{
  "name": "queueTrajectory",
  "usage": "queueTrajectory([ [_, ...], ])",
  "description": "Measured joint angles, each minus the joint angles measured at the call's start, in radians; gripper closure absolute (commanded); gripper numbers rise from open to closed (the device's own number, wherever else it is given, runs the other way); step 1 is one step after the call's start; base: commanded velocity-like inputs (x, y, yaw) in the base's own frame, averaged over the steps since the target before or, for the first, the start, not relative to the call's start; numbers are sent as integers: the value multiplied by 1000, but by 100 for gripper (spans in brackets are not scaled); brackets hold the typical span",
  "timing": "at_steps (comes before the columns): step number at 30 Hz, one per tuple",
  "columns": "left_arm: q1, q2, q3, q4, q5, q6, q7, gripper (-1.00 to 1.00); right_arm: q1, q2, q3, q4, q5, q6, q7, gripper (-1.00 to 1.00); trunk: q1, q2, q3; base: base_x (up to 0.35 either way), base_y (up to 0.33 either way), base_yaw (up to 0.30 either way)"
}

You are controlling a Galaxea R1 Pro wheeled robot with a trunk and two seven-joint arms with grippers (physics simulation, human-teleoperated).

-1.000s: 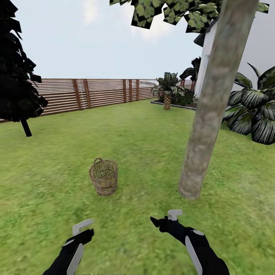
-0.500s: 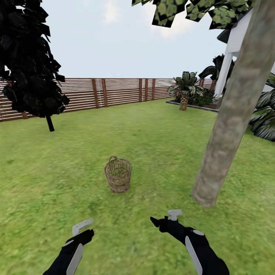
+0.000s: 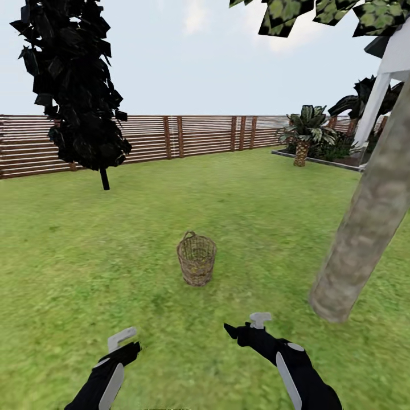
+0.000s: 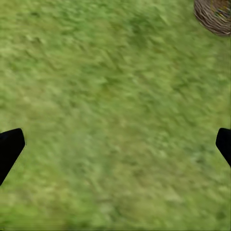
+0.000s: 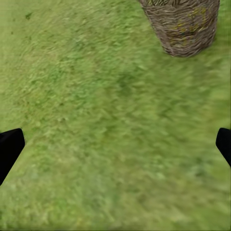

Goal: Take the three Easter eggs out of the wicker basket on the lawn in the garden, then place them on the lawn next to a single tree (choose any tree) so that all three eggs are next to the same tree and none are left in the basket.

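Observation:
The wicker basket (image 3: pixel 196 259) stands upright on the lawn (image 3: pixel 256 205), straight ahead of me and beyond both hands. Its side also shows in the right wrist view (image 5: pixel 183 24) and its lower part in the left wrist view (image 4: pixel 215 15). The Easter eggs are hidden; I cannot make them out through the weave. A thick mottled tree (image 3: pixel 364 233) trunk rises at the right, two or three basket heights away from it. My left gripper (image 3: pixel 125 343) and right gripper (image 3: pixel 245 324) hover low over the grass, both open and holding nothing.
A dark conical tree (image 3: pixel 80 97) stands at the back left before a slatted wooden fence (image 3: pixel 199 136). A small palm (image 3: pixel 304 134) and a white post (image 3: pixel 376 97) sit at the back right. Grass surrounds the basket on all sides.
The whole view has swung left, so the basket and trunk now sit further right in the picture. Both arms hold the same pose.

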Motion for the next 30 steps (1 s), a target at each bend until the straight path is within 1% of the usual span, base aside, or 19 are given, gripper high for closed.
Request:
queueTrajectory([
  [12,-1,0,0,5,3,-2,-2,-100,0,0,0,0,0,0,0,-100,-46,84,32,0,0,271],
  [17,-4,1,0,63,5,-25,-8,-100,0,0,0,0,0,0,0,-100,-65,119,45,0,0,271],
  [19,-4,1,0,70,6,-29,-10,-100,0,0,0,0,0,0,1,-100,-73,133,50,0,0,271],
  [25,-2,1,-1,73,5,-38,-12,-100,0,-1,0,0,0,0,1,-100,-73,133,47,4,0,271],
  [30,0,2,-2,70,3,-40,-15,-100,0,0,0,0,0,0,2,-100,-73,133,45,186,10,271],
])
